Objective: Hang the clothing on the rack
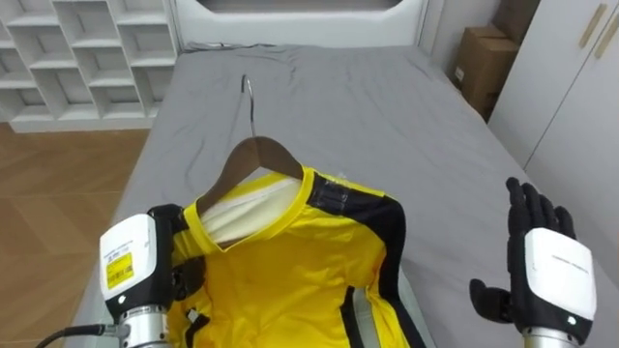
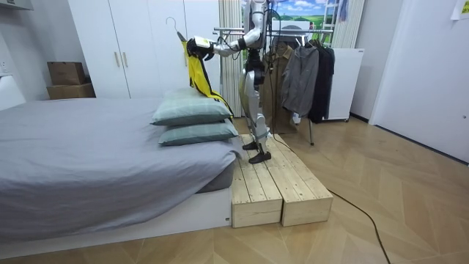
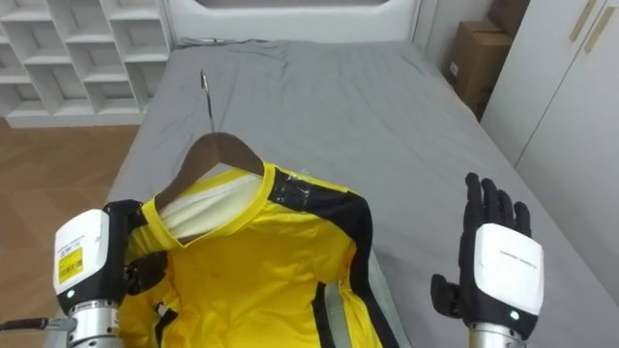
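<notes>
Shirt point(image 1: 290, 266) is on hanger point(image 1: 253, 155), held up over bed point(image 1: 387, 97) in left hand point(image 1: 145, 263)'s grip. Right hand point(image 1: 546, 266) spread, empty. Still to go on rack point(image 2: 229, 30).

**Bedroom in White, Grey and Wood**

A grey-sheeted bed point(image 2: 88, 161) is stretching across the room, with two grey-green pillows point(image 2: 192, 121) stacking at one end and a white headboard point(image 1: 300, 14) closing the other. White wardrobe doors point(image 2: 139, 44) are lining the wall, with cardboard boxes point(image 2: 67, 79) sitting beside them. A white cubby shelf point(image 1: 77, 48) is standing across the bed. A pale wooden platform point(image 2: 278, 187) is lying on the wood floor point(image 2: 396, 198), just beside the bed's end.
</notes>
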You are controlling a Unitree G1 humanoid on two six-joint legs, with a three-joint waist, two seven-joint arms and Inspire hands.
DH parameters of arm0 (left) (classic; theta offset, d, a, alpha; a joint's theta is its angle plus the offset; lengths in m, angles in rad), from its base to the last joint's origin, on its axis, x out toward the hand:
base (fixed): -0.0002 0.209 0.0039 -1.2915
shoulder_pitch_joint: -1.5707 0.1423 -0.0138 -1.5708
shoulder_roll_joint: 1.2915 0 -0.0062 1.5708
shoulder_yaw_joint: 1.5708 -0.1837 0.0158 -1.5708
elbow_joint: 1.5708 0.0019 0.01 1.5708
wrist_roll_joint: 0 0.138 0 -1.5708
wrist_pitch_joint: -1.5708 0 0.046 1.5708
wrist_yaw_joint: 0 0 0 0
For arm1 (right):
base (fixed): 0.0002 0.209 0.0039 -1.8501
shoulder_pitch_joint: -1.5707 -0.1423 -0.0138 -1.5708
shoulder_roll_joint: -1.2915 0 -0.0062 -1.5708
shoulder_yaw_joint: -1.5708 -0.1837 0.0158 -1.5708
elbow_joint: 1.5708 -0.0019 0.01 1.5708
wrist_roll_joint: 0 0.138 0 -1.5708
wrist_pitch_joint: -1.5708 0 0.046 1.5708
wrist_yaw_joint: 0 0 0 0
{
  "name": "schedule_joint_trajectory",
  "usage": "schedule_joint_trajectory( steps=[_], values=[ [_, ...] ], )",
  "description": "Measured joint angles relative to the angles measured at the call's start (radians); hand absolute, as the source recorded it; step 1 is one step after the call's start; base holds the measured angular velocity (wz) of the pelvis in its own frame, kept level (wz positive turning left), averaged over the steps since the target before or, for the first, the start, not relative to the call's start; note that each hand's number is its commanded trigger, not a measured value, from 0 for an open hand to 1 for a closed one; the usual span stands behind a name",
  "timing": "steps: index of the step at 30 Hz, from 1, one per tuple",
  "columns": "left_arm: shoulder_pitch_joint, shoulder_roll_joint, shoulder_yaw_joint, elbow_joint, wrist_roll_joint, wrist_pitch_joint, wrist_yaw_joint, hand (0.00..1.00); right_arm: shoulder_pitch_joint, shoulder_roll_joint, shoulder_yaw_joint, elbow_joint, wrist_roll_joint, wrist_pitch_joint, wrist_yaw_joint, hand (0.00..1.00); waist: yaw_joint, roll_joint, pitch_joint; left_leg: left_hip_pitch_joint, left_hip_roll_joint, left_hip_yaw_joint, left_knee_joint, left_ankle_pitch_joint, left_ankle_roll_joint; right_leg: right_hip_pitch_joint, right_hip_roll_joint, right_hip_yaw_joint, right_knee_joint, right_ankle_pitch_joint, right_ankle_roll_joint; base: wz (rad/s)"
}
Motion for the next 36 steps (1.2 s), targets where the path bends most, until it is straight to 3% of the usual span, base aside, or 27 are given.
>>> schedule_joint_trajectory(
  steps=[11, 22, 29, 36],
  values=[
    [0.002, -0.016, -0.003, -0.009, 0.000, 0.000, -0.001, 1.00, 0.003, 0.001, 0.024, -0.096, 0.001, -0.005, 0.001, 0.00, 0.019, 0.017, 0.0009, 0.003, 0.001, 0.020, 0.008, 0.000, 0.000, -0.001, 0.001, 0.022, 0.000, 0.000, 0.000, -0.06],
    [0.002, -0.016, -0.033, -0.073, 0.001, 0.000, -0.013, 1.00, 0.001, -0.022, 0.061, -0.099, 0.006, -0.008, 0.003, 0.00, 0.024, 0.015, 0.0000, 0.004, 0.001, 0.023, 0.009, 0.000, 0.000, -0.001, 0.000, 0.023, 0.000, 0.000, 0.000, 0.00],
    [0.002, -0.016, -0.070, -0.119, 0.045, 0.000, -0.056, 1.00, 0.000, -0.023, 0.071, -0.100, 0.010, -0.010, 0.066, 0.00, 0.028, 0.011, 0.0016, 0.004, 0.002, 0.022, 0.009, 0.000, 0.000, -0.001, 0.000, 0.021, 0.000, 0.000, 0.000, 0.00],
    [0.002, -0.016, -0.079, -0.186, 0.070, -0.011, -0.062, 1.00, 0.000, -0.023, 0.073, -0.100, 0.083, -0.043, 0.064, 0.00, 0.030, 0.009, 0.0032, 0.001, 0.001, 0.022, 0.008, 0.000, 0.000, -0.004, 0.000, 0.024, -0.004, 0.000, 0.000, 0.00]
  ],
)
